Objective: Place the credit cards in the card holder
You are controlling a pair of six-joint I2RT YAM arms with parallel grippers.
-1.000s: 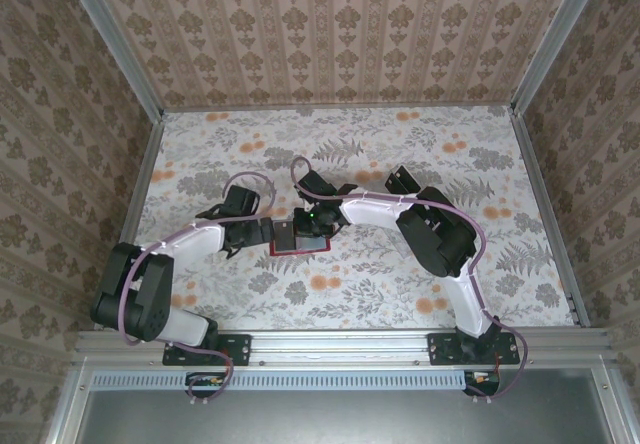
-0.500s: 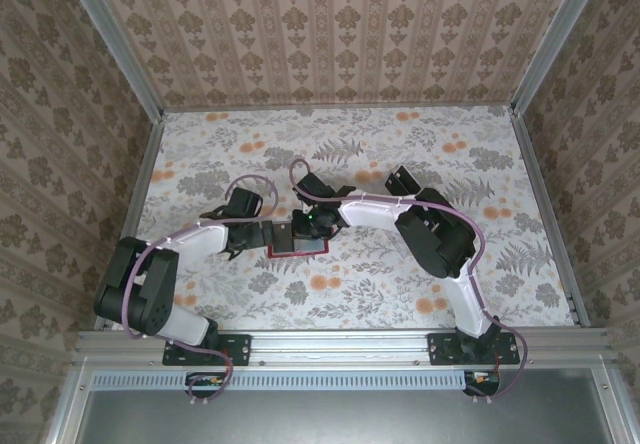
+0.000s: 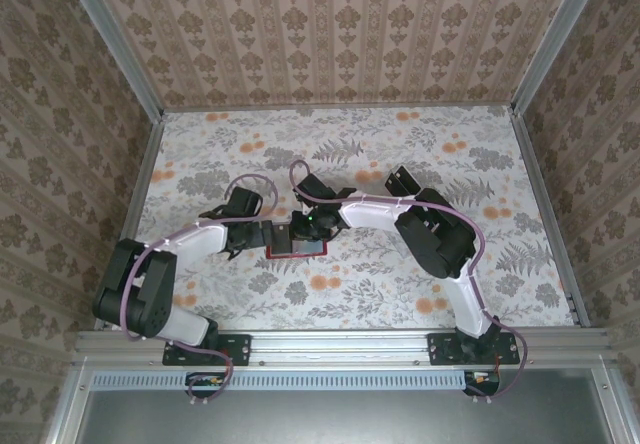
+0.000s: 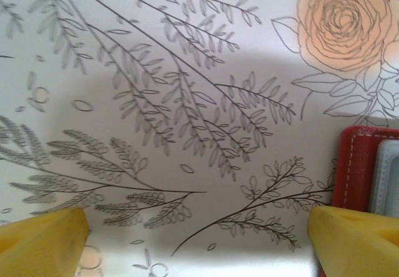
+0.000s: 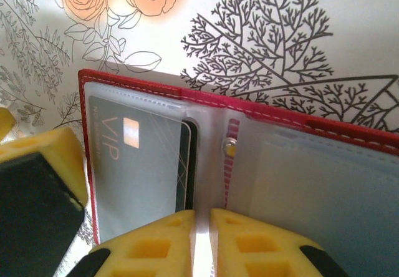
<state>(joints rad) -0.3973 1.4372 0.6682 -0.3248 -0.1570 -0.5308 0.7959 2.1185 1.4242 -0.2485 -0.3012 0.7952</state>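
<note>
The red card holder [image 3: 300, 249] lies open on the flowered table between both grippers. In the right wrist view its red rim [image 5: 137, 80] frames clear sleeves, and a dark credit card [image 5: 134, 165] marked VIP sits inside the left sleeve, with a second dark card edge [image 5: 191, 158] showing behind it. My right gripper [image 5: 201, 227] hovers over the holder's middle fold, its jaws a narrow slit apart and holding nothing. My left gripper [image 4: 198, 233] is wide open just left of the holder [image 4: 355, 165], with its right finger [image 4: 355, 239] at the holder's red edge.
The right arm's elbow [image 3: 437, 236] bulks to the right of the holder. Patterned walls close in the table on three sides, behind metal rails [image 3: 150, 164]. One left-gripper finger [image 5: 37, 183] stands close beside the holder's left edge.
My left gripper has stayed in place at the holder's edge. The right jaws have parted slightly over the fold.
</note>
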